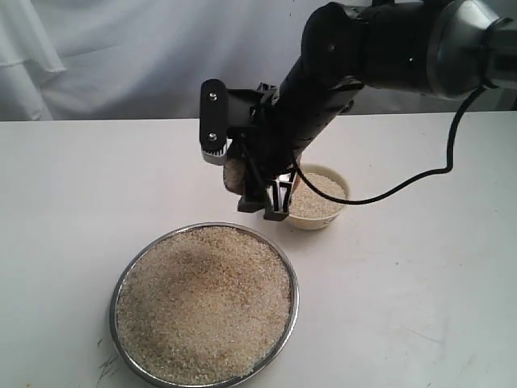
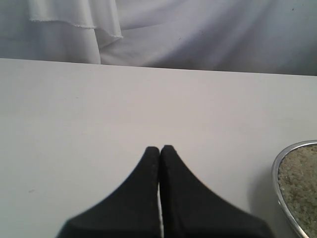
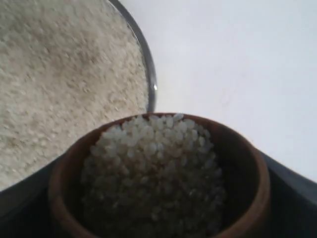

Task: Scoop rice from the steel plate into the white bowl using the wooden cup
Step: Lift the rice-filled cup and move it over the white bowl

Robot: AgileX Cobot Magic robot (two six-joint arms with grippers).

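Table (image 1: pixel 65 202): steel plate (image 1: pixel 296 291) at front, heaped with rice (image 1: pixel 206 303); white bowl (image 1: pixel 321 221) behind, to its right, rice inside; wooden cup (image 3: pixel 245 161), rice-filled, raised over plate's far edge, left of bowl

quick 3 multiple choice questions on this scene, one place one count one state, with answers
1. Where is the wooden cup? A in the right gripper, raised B set down flat C hidden from every view
2. How many vessels hold rice? A one B two C three
3. The left gripper is: A shut, empty B wide open C gripping a spoon
Answers: A, fingers flank it; C, steel plate, white bowl and cup all hold grains; A, its fingers meet, nothing between.
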